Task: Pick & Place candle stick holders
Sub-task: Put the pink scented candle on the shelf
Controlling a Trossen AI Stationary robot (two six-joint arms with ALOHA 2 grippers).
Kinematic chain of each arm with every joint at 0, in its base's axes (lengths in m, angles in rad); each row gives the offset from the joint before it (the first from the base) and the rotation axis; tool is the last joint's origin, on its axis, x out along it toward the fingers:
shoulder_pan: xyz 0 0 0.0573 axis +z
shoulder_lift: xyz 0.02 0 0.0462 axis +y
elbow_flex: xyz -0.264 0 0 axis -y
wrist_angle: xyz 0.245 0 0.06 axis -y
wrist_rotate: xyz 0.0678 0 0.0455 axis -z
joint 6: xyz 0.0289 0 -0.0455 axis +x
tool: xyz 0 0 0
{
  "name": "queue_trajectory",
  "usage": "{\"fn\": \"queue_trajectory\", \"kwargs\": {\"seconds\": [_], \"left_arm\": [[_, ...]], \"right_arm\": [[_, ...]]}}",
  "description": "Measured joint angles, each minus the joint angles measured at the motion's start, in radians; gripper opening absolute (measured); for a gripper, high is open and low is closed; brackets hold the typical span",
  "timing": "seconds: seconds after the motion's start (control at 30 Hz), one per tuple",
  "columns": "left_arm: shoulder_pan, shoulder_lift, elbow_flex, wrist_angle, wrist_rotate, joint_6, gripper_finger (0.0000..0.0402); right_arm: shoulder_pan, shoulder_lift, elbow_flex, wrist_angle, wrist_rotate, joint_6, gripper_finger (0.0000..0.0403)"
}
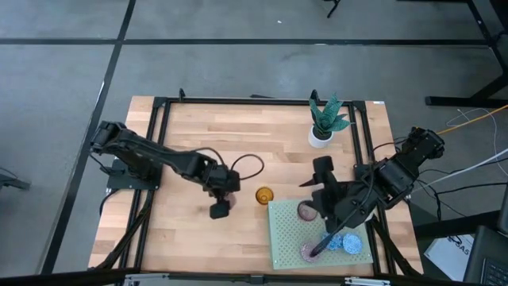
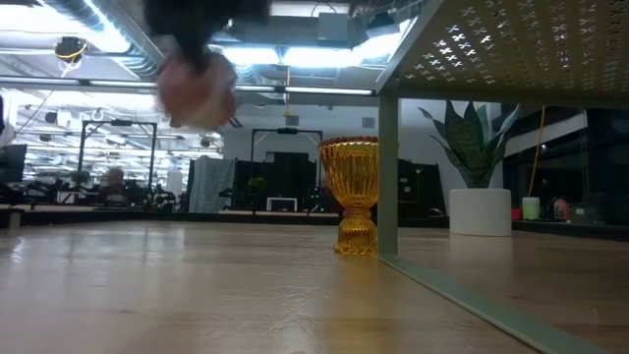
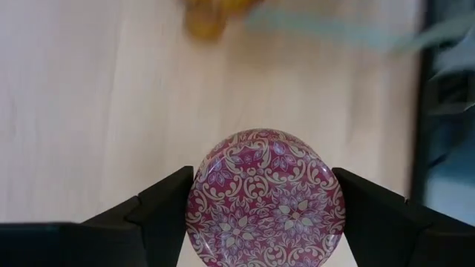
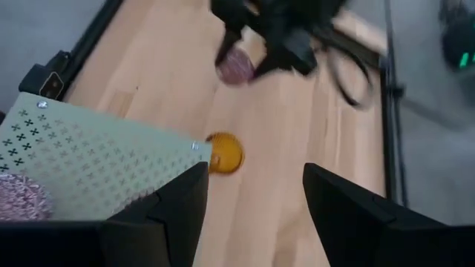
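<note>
Pink floral-patterned candle holder (image 3: pixel 266 199) sits clamped in my left gripper (image 3: pixel 263 215); I read no writing on it.

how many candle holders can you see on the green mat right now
4 that I can make out: a pink holder at the mat's back edge, another pink one near its front, and two blue ones beside it. The right arm may hide more.

worktop (image 1: pixel 190 127): we see pale wood planks in a black frame | mat (image 1: pixel 287 238): pale green, perforated, lying at the worktop's 5 o'clock | plant (image 1: pixel 327 116): green leaves in a white pot (image 1: pixel 320 137), at 1 o'clock | floor (image 1: pixel 238 48): grey all round
</note>
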Motion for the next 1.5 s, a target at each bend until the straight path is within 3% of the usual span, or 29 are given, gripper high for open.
{"fn": "queue_trajectory", "kwargs": {"seconds": [0.33, 0.57, 0.77, 1.17, 1.5], "left_arm": [[0.047, 0.0, 0.356, -0.003, -0.016, -0.034, 0.0283], [0.062, -0.001, 0.504, 0.038, -0.01, -0.048, 0.0283], [0.054, 0.0, 0.515, 0.063, 0.071, -0.104, 0.0283], [0.017, 0.005, 0.514, 0.16, 0.142, -0.146, 0.0283], [0.007, 0.015, 0.515, 0.176, 0.161, -0.165, 0.0283]], "right_arm": [[-0.004, 0.017, 0.0, 0.201, 0.002, -0.335, 0.0223], [-0.034, 0.06, 0.0, 0.34, -0.003, -0.544, 0.0223], [-0.084, 0.073, 0.0, 0.447, -0.008, -0.597, 0.0223], [-0.169, 0.092, 0.001, 0.489, -0.219, -0.627, 0.0223], [-0.185, 0.092, 0.0, 0.542, -0.244, -0.666, 0.0223]]}}
